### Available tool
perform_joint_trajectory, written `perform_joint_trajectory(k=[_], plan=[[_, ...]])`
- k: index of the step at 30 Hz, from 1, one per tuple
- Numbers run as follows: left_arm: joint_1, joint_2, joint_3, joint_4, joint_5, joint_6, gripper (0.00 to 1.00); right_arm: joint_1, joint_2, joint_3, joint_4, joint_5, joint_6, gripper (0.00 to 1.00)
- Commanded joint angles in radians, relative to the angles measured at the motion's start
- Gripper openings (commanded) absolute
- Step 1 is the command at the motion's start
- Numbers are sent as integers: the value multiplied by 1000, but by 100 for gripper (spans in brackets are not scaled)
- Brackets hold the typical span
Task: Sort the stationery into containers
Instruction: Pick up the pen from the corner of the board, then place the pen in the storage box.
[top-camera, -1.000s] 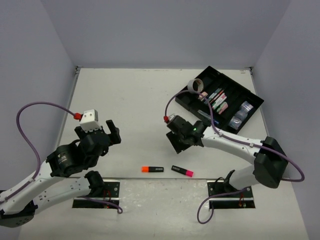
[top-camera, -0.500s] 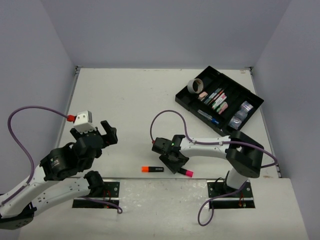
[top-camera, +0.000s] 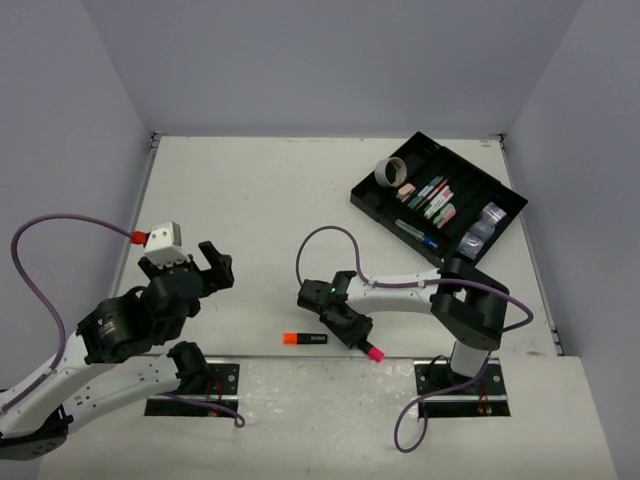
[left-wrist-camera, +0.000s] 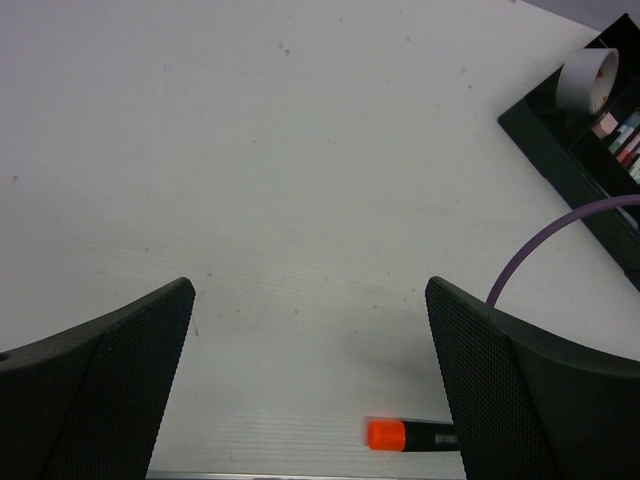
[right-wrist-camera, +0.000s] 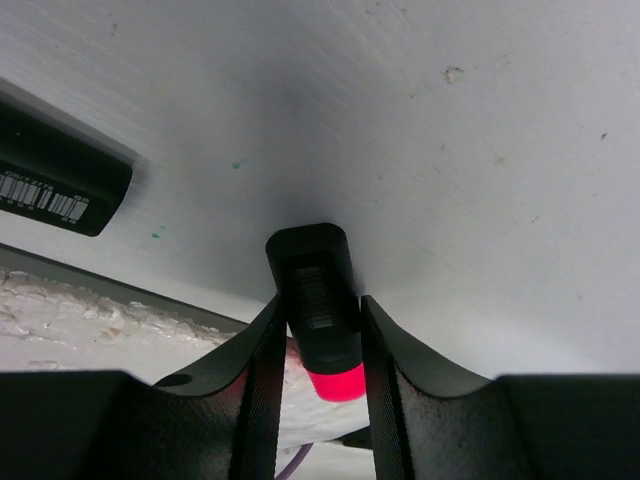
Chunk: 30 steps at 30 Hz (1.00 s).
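One pink-ended marker (right-wrist-camera: 315, 290) lies at the near counter (top-camera: 250, 200) edge, pinched across its length by the right hand (top-camera: 350, 330); the left hand (left-wrist-camera: 308, 290), spread, hangs farther away.

We count | orange-ended highlighter (top-camera: 305, 339): 1 | pink-ended highlighter (right-wrist-camera: 318, 300): 1, so 2 highlighters in all | tape ring (top-camera: 390, 172): 1 | tray (top-camera: 368, 200): 1 | pens (top-camera: 432, 195) and cubes (top-camera: 483, 222): several, too small for us to number
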Motion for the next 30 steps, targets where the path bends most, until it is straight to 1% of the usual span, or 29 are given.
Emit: perform_joint_trajectory(k=[1, 2, 6, 7, 10, 12, 15, 19, 21, 24, 27, 30], plan=[[7, -11, 3, 29, -17, 12, 100, 6, 25, 19, 9, 72, 30, 26], [6, -10, 2, 29, -17, 13, 100, 4, 16, 27, 8, 93, 34, 26], [6, -9, 2, 32, -16, 16, 100, -32, -55, 69, 10, 172, 42, 11], [6, -9, 2, 32, -16, 16, 100, -46, -68, 76, 12, 177, 43, 9], [7, -16, 2, 30, -12, 16, 100, -136, -140, 100, 19, 202, 52, 6], [7, -23, -1, 32, -12, 16, 100, -230, -214, 116, 38, 199, 53, 6], [6, -36, -1, 41, -6, 20, 100, -428, -306, 147, 78, 167, 46, 7], [6, -41, -6, 51, 3, 30, 100, -652, -345, 214, 122, 158, 39, 8], [6, -43, -6, 56, 8, 38, 100, -818, -335, 238, 178, 154, 47, 8], [6, -49, -8, 65, 15, 47, 100, -1028, -301, 271, 272, 94, 76, 8], [6, -54, -13, 77, 28, 61, 100, -1127, -221, 325, 312, 101, 100, 7], [6, -57, -15, 85, 35, 69, 100, -1225, -141, 399, 316, 176, 128, 7]])
